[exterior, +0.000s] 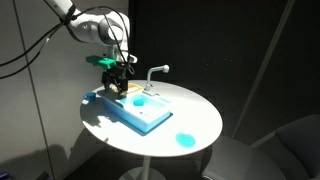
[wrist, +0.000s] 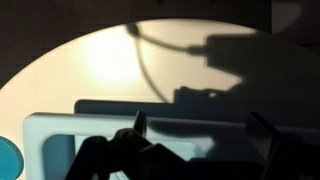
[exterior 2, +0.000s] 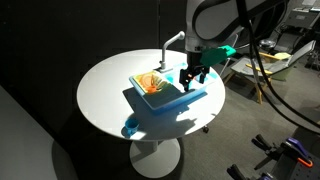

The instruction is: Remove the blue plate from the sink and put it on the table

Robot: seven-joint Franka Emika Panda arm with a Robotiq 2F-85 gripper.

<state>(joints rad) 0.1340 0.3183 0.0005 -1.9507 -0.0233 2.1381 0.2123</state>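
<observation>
One blue plate (exterior: 185,140) lies flat near the bench (exterior: 200,108) edge, outside the sink (exterior: 152,120); your claw (exterior: 119,86) hangs spread, empty, so delivery looks done.

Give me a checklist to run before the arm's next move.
1. Blue plate out of the sink: ok, it lies on the table.
2. Gripper empty: ok, open, holding nothing.
3. Gripper apart from the faucet: ok.
4. Plate safe from the table's edge: cannot tell, it sits near the rim.
5. Orange-and-white item out of the gripper's path: cannot tell.
</observation>
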